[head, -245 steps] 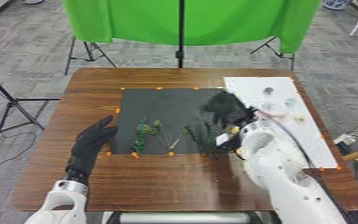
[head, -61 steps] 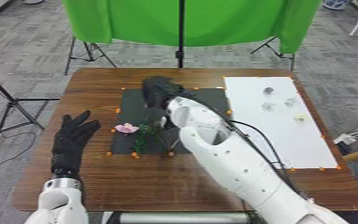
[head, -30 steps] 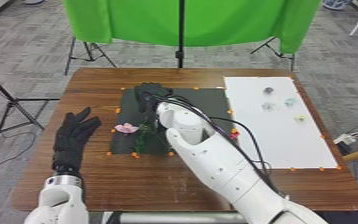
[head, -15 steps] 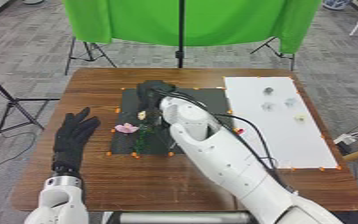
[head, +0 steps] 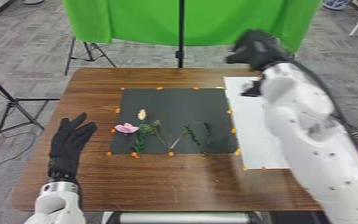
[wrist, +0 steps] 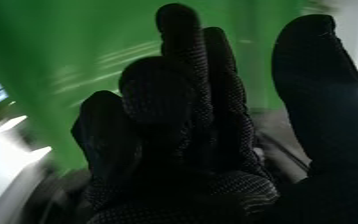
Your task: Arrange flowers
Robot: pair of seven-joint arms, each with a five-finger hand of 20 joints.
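Head view: pink flower (head: 126, 128) on black mat (head: 175, 105), right hand (head: 262, 54) raised before green cloth (head: 131, 22). Wrist view: fingers straight, thumb apart. Left hand (head: 65, 156) near mat, fingers straight.

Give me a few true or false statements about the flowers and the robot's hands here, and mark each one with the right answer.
1. The pink flower lies on the dark mat. True.
2. The left hand is on the white sheet. False: it is to the left of the dark mat.
3. The cream flower is farther from the robot than the pink flower. True.
4. The white sheet is left of the dark mat. False: it is to the right.
5. The right hand is curled round the pink flower. False: its fingers are straight, well away from that flower.
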